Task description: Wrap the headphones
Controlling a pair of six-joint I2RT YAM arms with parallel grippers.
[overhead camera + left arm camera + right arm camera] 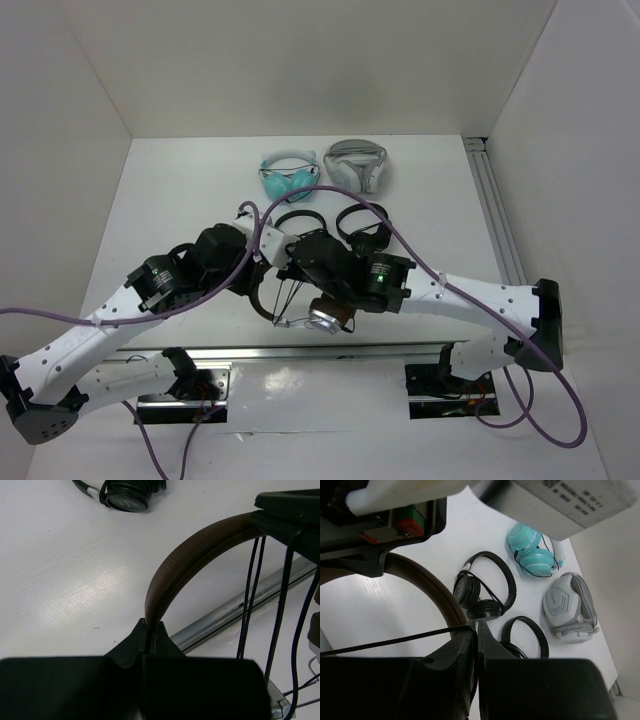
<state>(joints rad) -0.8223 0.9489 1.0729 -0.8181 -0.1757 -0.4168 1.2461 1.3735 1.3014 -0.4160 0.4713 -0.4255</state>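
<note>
Headphones [326, 320] held at frame centre.
Left gripper [150, 628] clamps the stiff-looking headband [190, 550]; right gripper [477, 628] nips the limp cable [395, 641].

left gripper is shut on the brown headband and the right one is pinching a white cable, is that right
Not quite: the cable is black, not white. The right wrist view shows the right gripper shut on that thin black cable. The left gripper is shut on the brown headband, as stated.

L arm [100, 335] & R arm [480, 297] reach inward, wrists nearly meeting; L gripper [150, 626] & R gripper [476, 626] clamped (jaws tight).
</note>
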